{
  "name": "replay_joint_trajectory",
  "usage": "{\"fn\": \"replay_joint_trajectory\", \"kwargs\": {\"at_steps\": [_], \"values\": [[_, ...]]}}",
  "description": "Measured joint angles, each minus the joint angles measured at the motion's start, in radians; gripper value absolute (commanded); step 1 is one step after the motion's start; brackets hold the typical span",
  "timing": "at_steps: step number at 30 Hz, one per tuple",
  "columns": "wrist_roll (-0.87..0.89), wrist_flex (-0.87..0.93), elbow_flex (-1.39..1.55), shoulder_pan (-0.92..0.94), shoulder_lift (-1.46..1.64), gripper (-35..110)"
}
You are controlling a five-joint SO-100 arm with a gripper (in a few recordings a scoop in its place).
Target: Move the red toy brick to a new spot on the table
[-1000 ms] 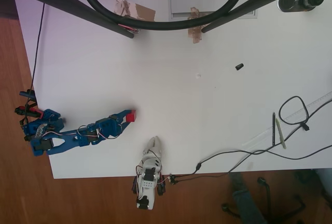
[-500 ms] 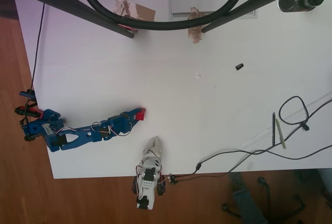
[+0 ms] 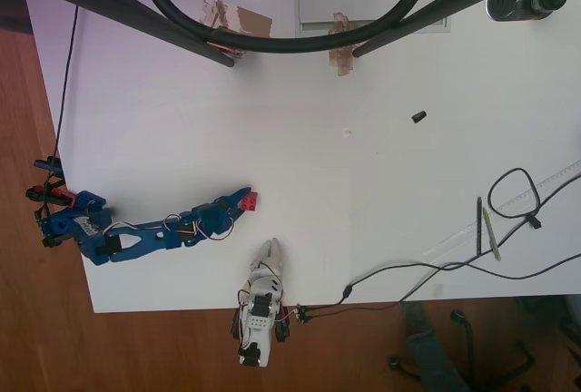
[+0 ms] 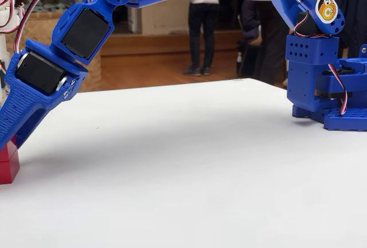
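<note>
White matte bench (image 3: 363, 229), smooth, w/ brown wooden floor (image 3: 36, 120) around it in overhead view. Blue arm (image 3: 145, 236) stretched from left edge over bench. Tool (image 3: 238, 203) at red toy brick (image 3: 247, 200), lower-left part of bench; in fixed view brick (image 4: 8, 162) sits on surface, tool fingers (image 4: 17, 116) down on it. Cannot tell how far open tool is, or if it grips. Small black cylinder (image 3: 418, 117) well apart, upper right. Cables (image 3: 508, 197) at right. People standing in room behind bench, fixed view.
</note>
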Motion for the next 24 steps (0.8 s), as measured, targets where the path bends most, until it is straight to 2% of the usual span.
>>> {"fn": "replay_joint_trajectory", "kwargs": {"at_steps": [4,8,10,14,19,24], "values": [[0.046,0.006,0.198,0.028,0.253,21],[0.029,0.003,0.581,0.104,0.606,7],[-0.038,-0.002,0.853,0.164,0.802,0],[-0.187,0.017,1.367,0.250,1.218,0],[-0.351,0.212,1.789,0.230,1.750,0],[-0.492,0.476,1.991,0.152,2.102,0]]}}
